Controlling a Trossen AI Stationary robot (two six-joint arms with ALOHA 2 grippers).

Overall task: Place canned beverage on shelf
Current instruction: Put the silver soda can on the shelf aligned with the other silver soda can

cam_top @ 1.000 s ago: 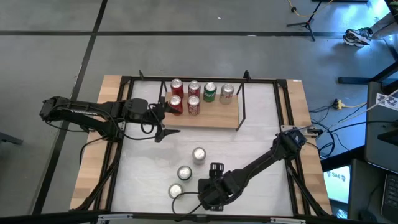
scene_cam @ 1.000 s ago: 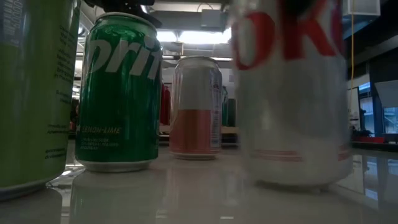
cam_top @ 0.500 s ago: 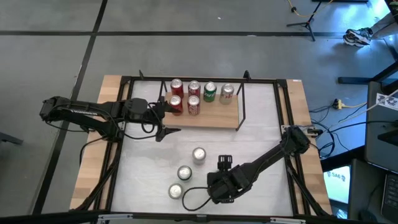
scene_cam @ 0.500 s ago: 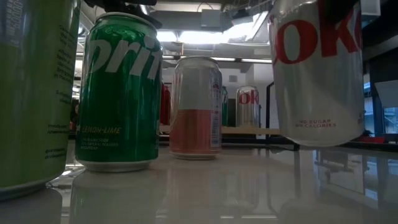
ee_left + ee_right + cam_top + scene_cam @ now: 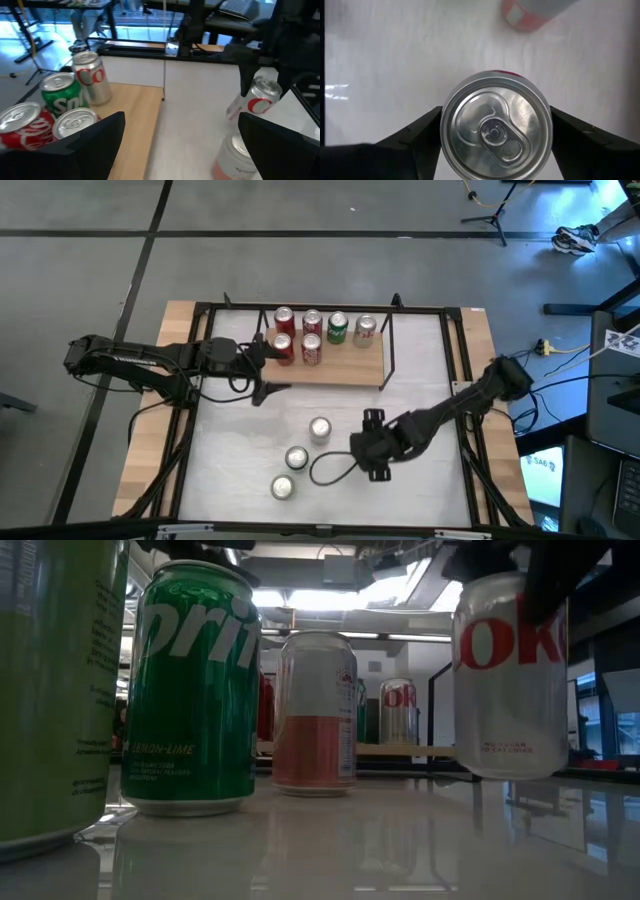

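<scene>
Above the table [image 5: 330,840], right gripper [image 5: 495,131] grips silver Coke can [image 5: 510,680].

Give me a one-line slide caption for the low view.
Right claw lifts a silver Coke can off the table, beside a Sprite can.

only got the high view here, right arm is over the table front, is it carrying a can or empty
Observer: Carrying one. The right gripper is shut on a silver Coke can, lifted off the table.
Operator: free room on the shelf?
Observer: Yes, bare board on the shelf beside the silver Coke can there.
Operator: left arm in the way?
Observer: The left gripper hangs open at the shelf's near edge, holding nothing.
</scene>
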